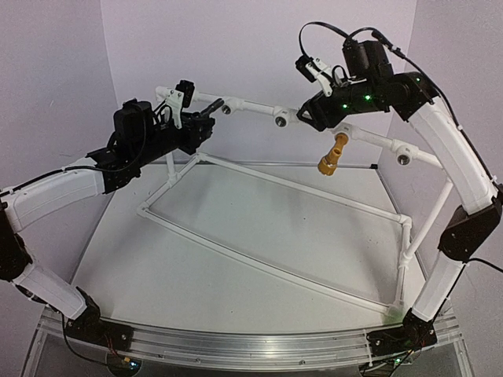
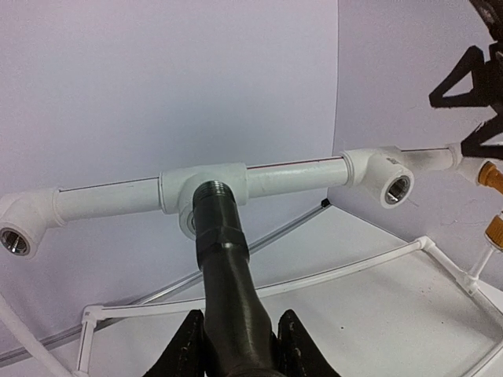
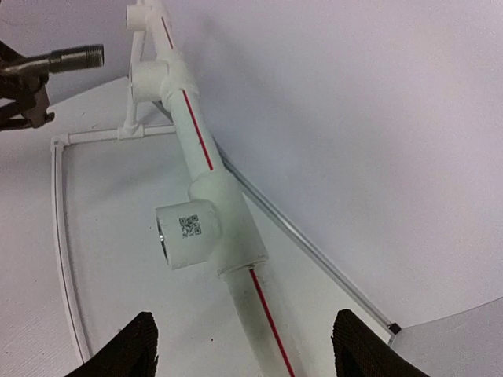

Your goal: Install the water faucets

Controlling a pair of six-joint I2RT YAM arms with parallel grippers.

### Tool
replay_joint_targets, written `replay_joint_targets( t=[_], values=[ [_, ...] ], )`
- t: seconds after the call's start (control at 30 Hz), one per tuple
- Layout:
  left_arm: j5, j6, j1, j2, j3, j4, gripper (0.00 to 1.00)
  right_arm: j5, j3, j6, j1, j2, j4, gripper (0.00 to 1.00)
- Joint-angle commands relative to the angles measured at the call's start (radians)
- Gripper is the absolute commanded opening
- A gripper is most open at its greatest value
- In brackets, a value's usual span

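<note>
The left pincer [image 2: 240, 353] grips the black faucet [image 2: 228, 290], threaded tip straight ahead just short of the tee socket [image 2: 174, 191], so pushing in and twisting likely follows; the right pincer [image 3: 244, 318] gapes empty, brass faucet [image 1: 333, 154] seemingly mounted nearby.

2 arms share 1 build: the left arm [image 1: 55, 192] and right arm [image 1: 460, 165] have white shell links joined by black motor housings. A black cable [image 1: 322, 27] loops over the right wrist, where 2 green lights [image 1: 367, 98] glow. White brackets [image 1: 174, 100] carry the wrist cameras. The left hand [image 2: 240, 355] and right hand [image 3: 251, 353] have matte black, wedge-shaped fingers [image 3: 137, 345]
</note>
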Motion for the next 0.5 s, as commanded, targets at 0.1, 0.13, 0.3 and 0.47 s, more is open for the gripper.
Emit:
replay_joint_targets(
  t=[0.1,0.13,0.3,0.47],
  values=[
    [-0.063,0.010,-0.005,0.016,-0.024,0.169,0.00,-0.020,0.050,0.049,-0.028,0.049,-0.119,0.71],
    [-0.064,0.007,-0.004,0.019,-0.024,0.167,0.00,-0.020,0.051,0.050,-0.029,0.054,-0.120,0.70],
    [-0.052,-0.016,-0.004,0.031,-0.023,0.155,0.00,-0.006,0.068,0.054,-0.029,0.090,-0.120,0.65],
    [-0.059,-0.027,-0.004,0.050,-0.012,0.147,0.00,0.006,0.090,0.052,-0.028,0.126,-0.116,0.60]
  ],
)
